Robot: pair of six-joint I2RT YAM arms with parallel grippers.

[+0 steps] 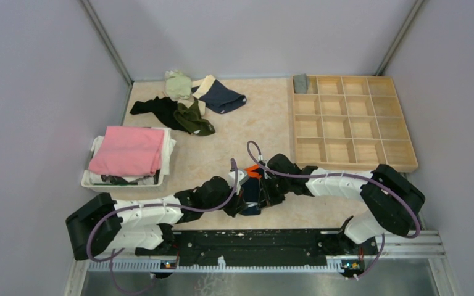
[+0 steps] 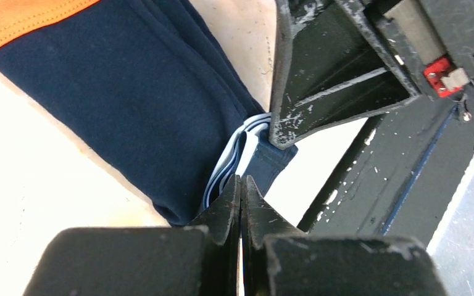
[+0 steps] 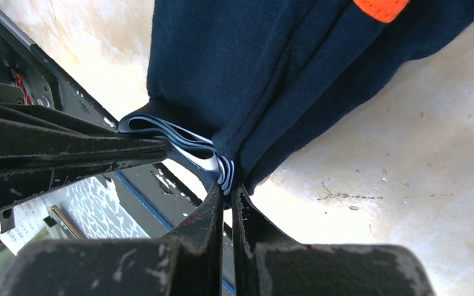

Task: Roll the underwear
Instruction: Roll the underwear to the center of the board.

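Both arms meet at 6 o'clock on the table [image 1: 222,154], centre of the near edge. The orange-trimmed navy underwear [image 1: 252,200] is bunched between the two wrists there, with its orange band [image 1: 251,175] on the 12 o'clock side.

Left gripper [image 2: 241,185]: jaws clenched with no gap showing, pinching the garment's lower corner. In the left wrist view the navy cloth fans out from the tips toward 10–11 o'clock. A pale blue elastic edge [image 2: 231,161] runs straight into the pinch. The right arm's finger [image 2: 321,92] comes in from 1 o'clock, its tip on that same elastic.

Right gripper [image 3: 227,188]: jaws also clamped, grasping the same garment at a gathered edge. The layered elastic enters between the tips and the cloth spreads up toward 12–1 o'clock. The left arm's finger [image 3: 68,154] reaches in from 9 o'clock and touches the elastic just beside the right tips. Both pinch points sit just beside each other on one hem. Can't tell whether the cloth is off the table.

Other underwear lies in a loose heap at 11 o'clock:
- black piece [image 1: 154,108]
- olive green piece [image 1: 195,121]
- navy piece with beige waistband [image 1: 223,97]
- pale green piece [image 1: 178,83]

All four are touching or overlapping.

- Wooden divider tray [image 1: 353,161] at 1–2 o'clock, with a grey roll [image 1: 300,82] in its far-left cell.
- White basket [image 1: 89,179] at 9 o'clock, with a folded pink cloth [image 1: 129,150] on top.
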